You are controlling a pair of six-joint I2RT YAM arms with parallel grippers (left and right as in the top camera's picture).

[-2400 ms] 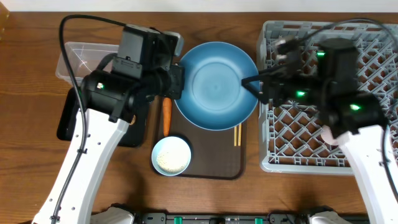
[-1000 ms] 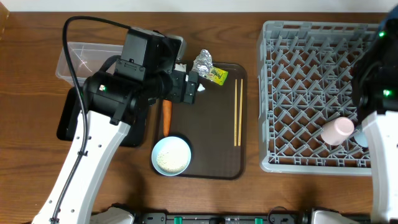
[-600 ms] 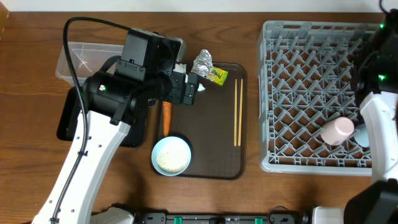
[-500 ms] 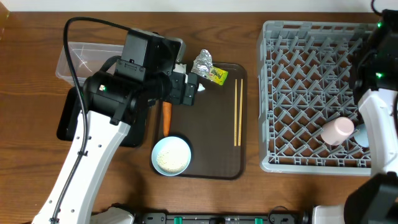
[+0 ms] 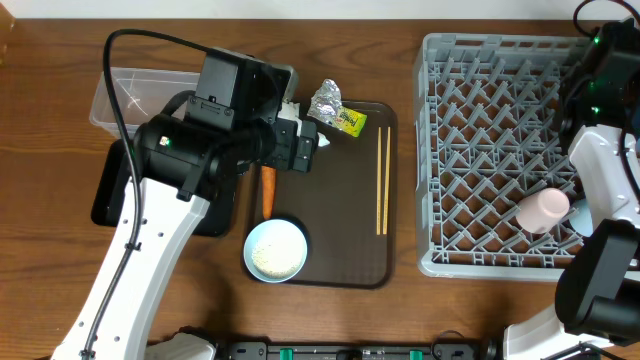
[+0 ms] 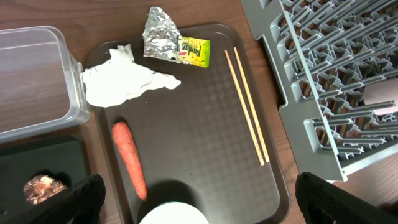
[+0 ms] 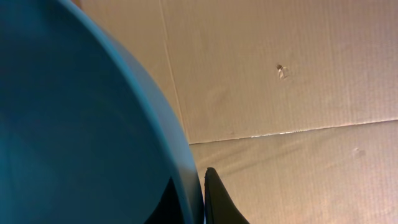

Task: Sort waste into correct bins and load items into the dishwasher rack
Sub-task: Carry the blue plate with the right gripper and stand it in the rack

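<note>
My right gripper (image 7: pixel 200 200) is shut on the rim of the large blue plate (image 7: pixel 81 124), which fills the left of the right wrist view; the plate is out of the overhead view. My left gripper (image 6: pixel 208 206) hangs open above the brown tray (image 5: pixel 340 230), holding nothing. Below it lie a white tissue (image 6: pixel 121 78), a foil ball (image 6: pixel 159 34), a yellow-green wrapper (image 6: pixel 194 51), a carrot (image 6: pixel 129 159), chopsticks (image 6: pixel 247 106) and the white bowl (image 5: pixel 275 250) with rice. A pink cup (image 5: pixel 542 210) lies in the grey rack (image 5: pixel 480 150).
The clear tub (image 5: pixel 125 95) stands at the back left, with the black tray (image 5: pixel 108 190) in front of it holding a brown lump (image 6: pixel 42 186). My right arm (image 5: pixel 605 150) rises along the rack's right edge. Cardboard shows behind the plate.
The right arm has carried the blue plate off the brown tray and up at the right edge, uncovering the foil, wrapper and chopsticks. The left arm has barely moved.
</note>
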